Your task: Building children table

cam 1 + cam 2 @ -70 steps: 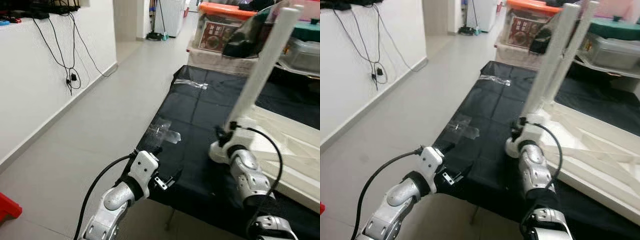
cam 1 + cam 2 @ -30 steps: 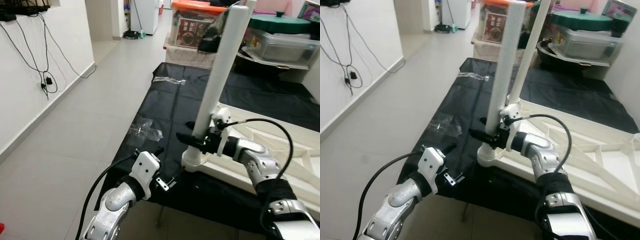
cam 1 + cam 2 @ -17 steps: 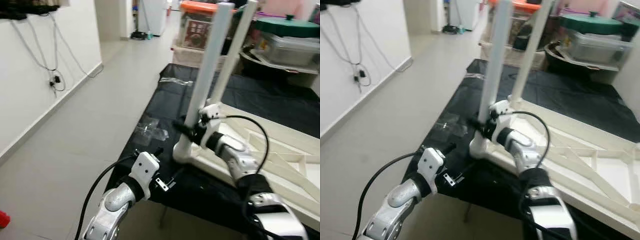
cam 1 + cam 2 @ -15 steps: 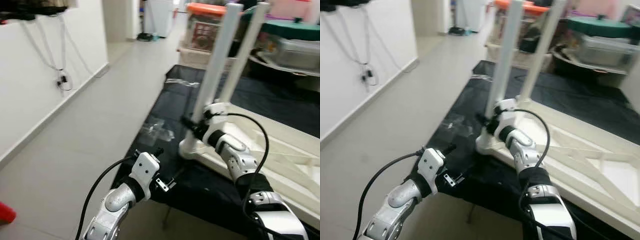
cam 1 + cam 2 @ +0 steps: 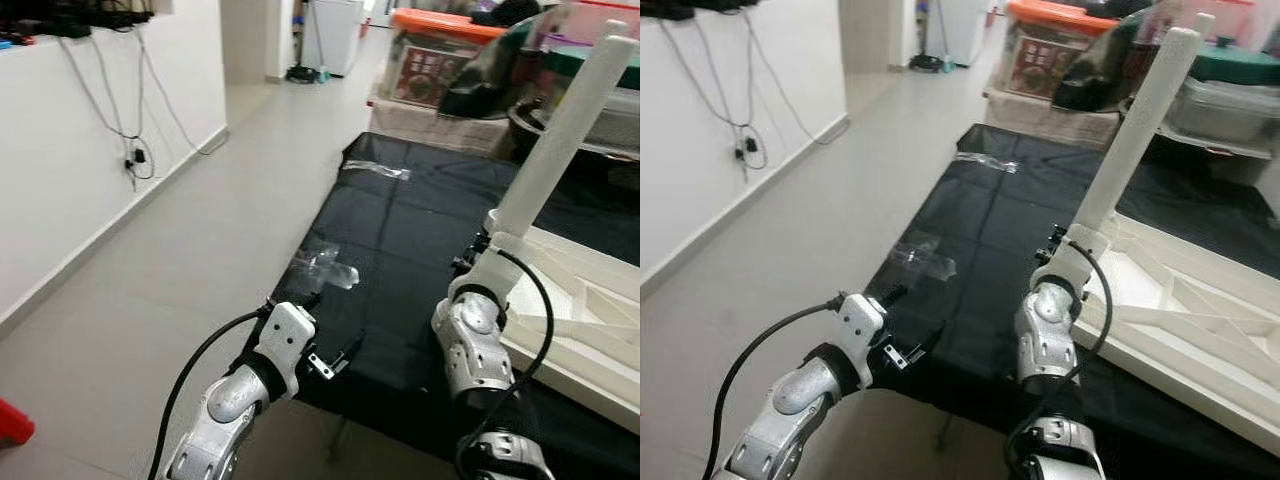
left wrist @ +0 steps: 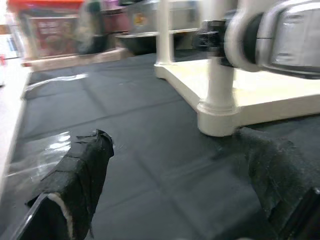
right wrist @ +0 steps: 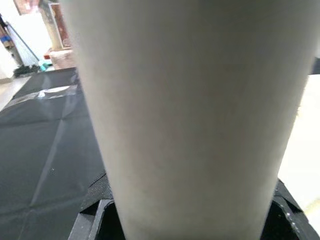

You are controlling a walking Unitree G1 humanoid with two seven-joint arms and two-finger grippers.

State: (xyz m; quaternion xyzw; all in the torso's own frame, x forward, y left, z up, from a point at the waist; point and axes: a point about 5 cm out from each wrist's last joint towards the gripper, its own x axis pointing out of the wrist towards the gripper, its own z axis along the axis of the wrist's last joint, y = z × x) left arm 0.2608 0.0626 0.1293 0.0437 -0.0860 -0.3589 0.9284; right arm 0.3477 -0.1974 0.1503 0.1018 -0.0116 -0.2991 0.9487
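Observation:
A white children's table (image 5: pixel 590 300) lies upside down on a black cloth-covered surface (image 5: pixel 400 230). One round white leg (image 5: pixel 560 140) stands up from its near corner. My right gripper (image 5: pixel 1060 245) is at the foot of that leg, shut on it. In the right wrist view the leg (image 7: pixel 190 110) sits between the black fingers (image 7: pixel 100 215). My left gripper (image 5: pixel 320 330) hovers open at the near edge of the black surface, left of the leg. Its padded fingers (image 6: pixel 75 180) hold nothing, and the leg base (image 6: pixel 220 100) lies ahead of them.
Crumpled clear plastic (image 5: pixel 330 268) lies on the cloth ahead of my left gripper, and another piece (image 5: pixel 378 170) lies farther back. Storage boxes (image 5: pixel 435 60) stand behind the surface. A white wall with hanging cables (image 5: pixel 130 100) borders the open floor on the left.
The head view has shifted only slightly. My right gripper stays at the leg's foot while its forearm has come nearer and more upright. The left arm is unchanged.

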